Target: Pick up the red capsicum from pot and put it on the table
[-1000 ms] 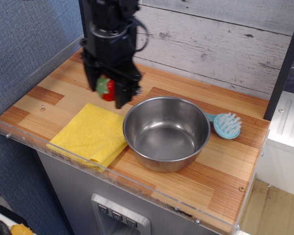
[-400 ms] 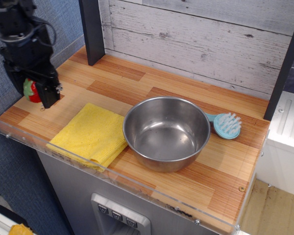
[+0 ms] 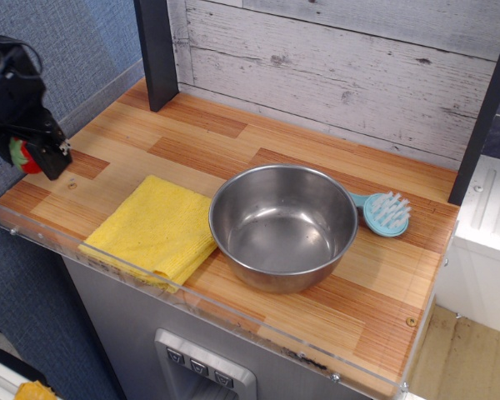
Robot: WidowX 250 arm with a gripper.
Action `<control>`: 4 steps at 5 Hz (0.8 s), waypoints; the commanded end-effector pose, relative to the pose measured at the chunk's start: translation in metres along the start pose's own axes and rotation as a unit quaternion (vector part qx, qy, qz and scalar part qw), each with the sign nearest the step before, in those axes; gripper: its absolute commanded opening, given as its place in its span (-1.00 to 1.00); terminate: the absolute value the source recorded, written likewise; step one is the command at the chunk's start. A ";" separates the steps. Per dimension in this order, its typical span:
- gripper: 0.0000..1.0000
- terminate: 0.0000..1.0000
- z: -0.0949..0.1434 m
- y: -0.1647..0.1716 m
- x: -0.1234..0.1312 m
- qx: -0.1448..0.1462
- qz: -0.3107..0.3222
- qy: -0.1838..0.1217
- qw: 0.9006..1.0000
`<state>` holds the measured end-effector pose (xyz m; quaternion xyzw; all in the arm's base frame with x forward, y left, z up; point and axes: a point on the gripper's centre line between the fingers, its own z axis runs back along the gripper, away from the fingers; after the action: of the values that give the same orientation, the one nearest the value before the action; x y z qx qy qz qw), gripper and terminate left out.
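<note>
The black gripper [image 3: 25, 156] hangs at the far left side of the view, pointing down, with its two fingers closed tight around the little red capsicum [image 3: 22, 157].

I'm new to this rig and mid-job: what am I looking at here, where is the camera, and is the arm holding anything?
There is one view, from a camera above and in front of the counter. The black thing at the far left is the arm's gripper. It is shut on the red capsicum, a small toy with a green top, held over the table's left edge and not yet set down. On the table lie a yellow cloth, the steel pot, now empty, and a blue brush to the right of the pot. A clear plastic rim runs along the table's front edge.
</note>
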<state>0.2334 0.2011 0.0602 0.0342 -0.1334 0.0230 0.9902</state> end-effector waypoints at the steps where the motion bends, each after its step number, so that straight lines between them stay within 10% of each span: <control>1: -1.00 -1.00 -0.024 0.014 0.022 0.004 0.007 0.019 1.000; 4: -1.00 -1.00 -0.024 0.012 0.023 0.008 -0.007 0.046 0.999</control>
<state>0.2644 0.2166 0.0269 0.0179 -0.0594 0.0181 0.9979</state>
